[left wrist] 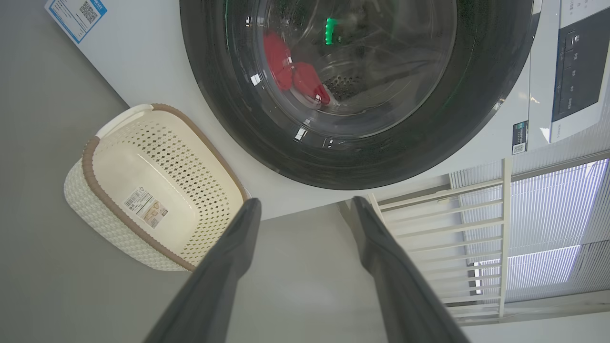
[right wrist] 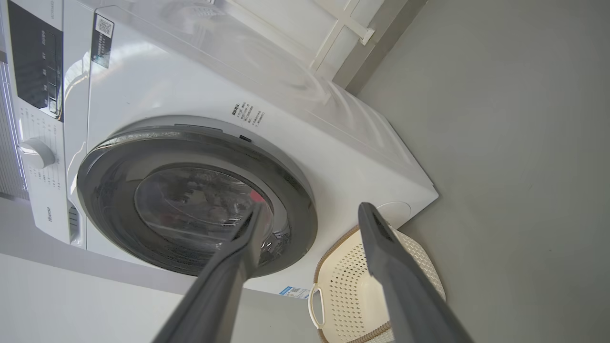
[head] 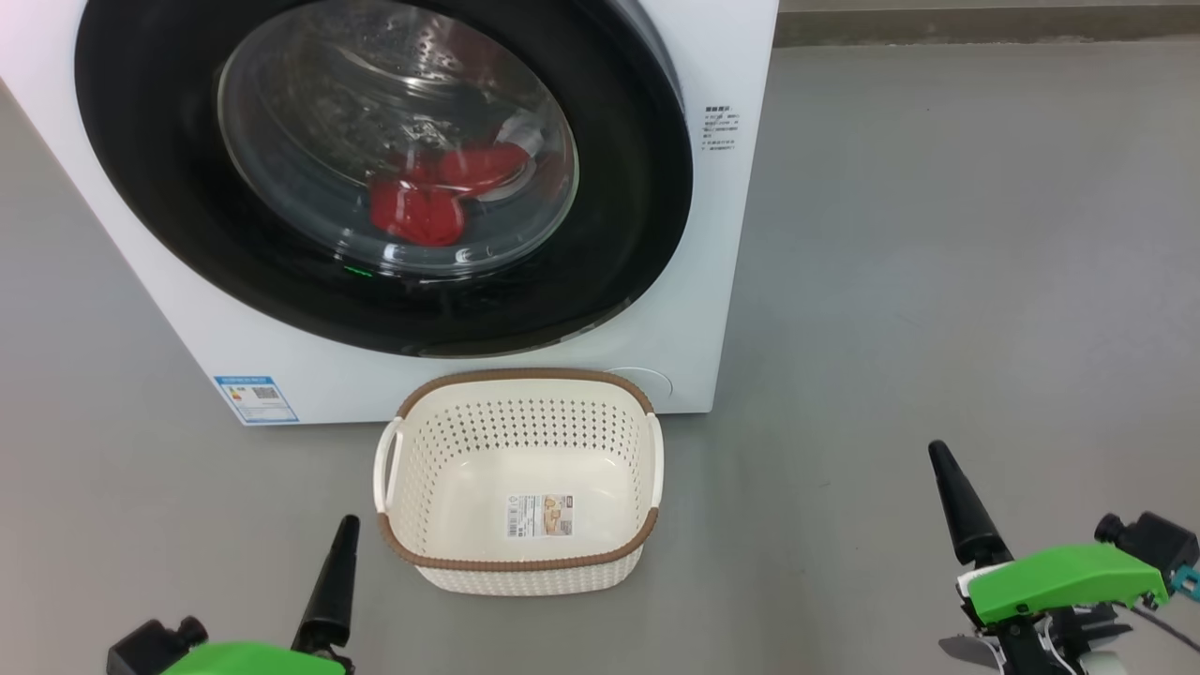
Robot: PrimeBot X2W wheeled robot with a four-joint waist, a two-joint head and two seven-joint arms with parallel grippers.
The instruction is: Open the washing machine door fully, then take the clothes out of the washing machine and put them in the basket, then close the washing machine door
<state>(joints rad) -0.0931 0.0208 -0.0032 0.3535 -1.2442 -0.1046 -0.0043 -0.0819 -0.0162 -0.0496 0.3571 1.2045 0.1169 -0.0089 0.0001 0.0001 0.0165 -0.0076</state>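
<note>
You are looking down at the washing machine (head: 722,234), which is standing on the grey floor (head: 937,281) with its front facing you. The washing machine door (head: 619,225) is sitting shut against the white front, its glossy black rim ringing the clear glass bowl. Through that glass you are seeing the clothes (head: 417,211) lying low in the drum as a bright red bundle. The basket (head: 525,380) is resting on the floor just in front of the machine's base, below the door, with its brown rim facing up and the sticker (head: 539,516) on its bottom showing. A small blue label (head: 256,398) is showing at the machine's lower corner on your left. Your left gripper (left wrist: 306,202) is hovering low at the left, its jaws standing wide apart and gripping nothing; in the head view one dark finger is pointing up just beside the basket's near left corner. Your right gripper (right wrist: 312,207) is hovering at the lower right over bare floor, well apart from the basket, its jaws likewise spread wide and gripping nothing. In the right wrist view its fingers are pointing toward the door and the basket's edge, touching neither.
</note>
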